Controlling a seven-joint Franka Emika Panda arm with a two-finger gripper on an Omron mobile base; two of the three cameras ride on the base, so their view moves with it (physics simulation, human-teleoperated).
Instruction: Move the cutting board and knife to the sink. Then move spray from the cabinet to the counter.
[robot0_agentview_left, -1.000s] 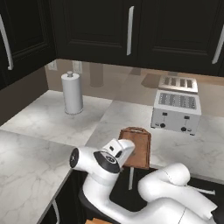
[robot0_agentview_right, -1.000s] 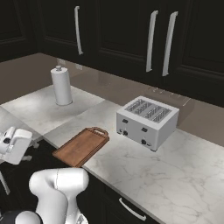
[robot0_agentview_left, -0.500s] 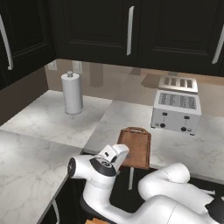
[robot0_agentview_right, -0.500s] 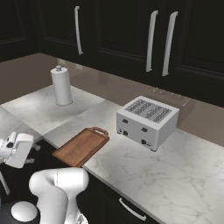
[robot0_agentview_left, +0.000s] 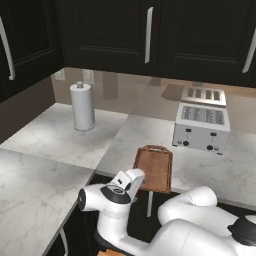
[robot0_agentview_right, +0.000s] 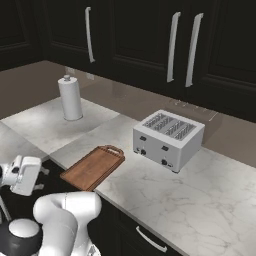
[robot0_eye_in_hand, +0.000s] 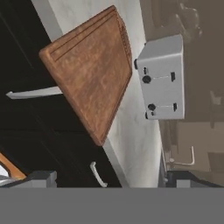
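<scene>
- The flat reddish-brown wooden cutting board (robot0_agentview_left: 154, 167) with its small loop handle lies on the white-grey veined marble counter (robot0_agentview_left: 47, 137), one short end jutting past the counter's front edge. It lies just as it did a second ago, so the first step is not yet done.
- In the hand view the cutting board (robot0_eye_in_hand: 89, 72) is close, angled across the picture, with the counter edge running beneath it.
- The white arm's two-finger gripper (robot0_eye_in_hand: 105, 178) hangs low in front of the counter, beside the board's overhanging end. Its dark tips stand spread wide, with nothing between them.
- What has changed is the arm: over the last second the white hand (robot0_agentview_left: 128, 181) has swung down and turned towards the board. I judge this an approach to the jutting end.
- A silver box-shaped toaster (robot0_agentview_right: 168, 139) stands near the board, farther along the counter.
- A tall white paper-towel roll (robot0_agentview_left: 82, 106) stands well apart, towards the wall.
</scene>
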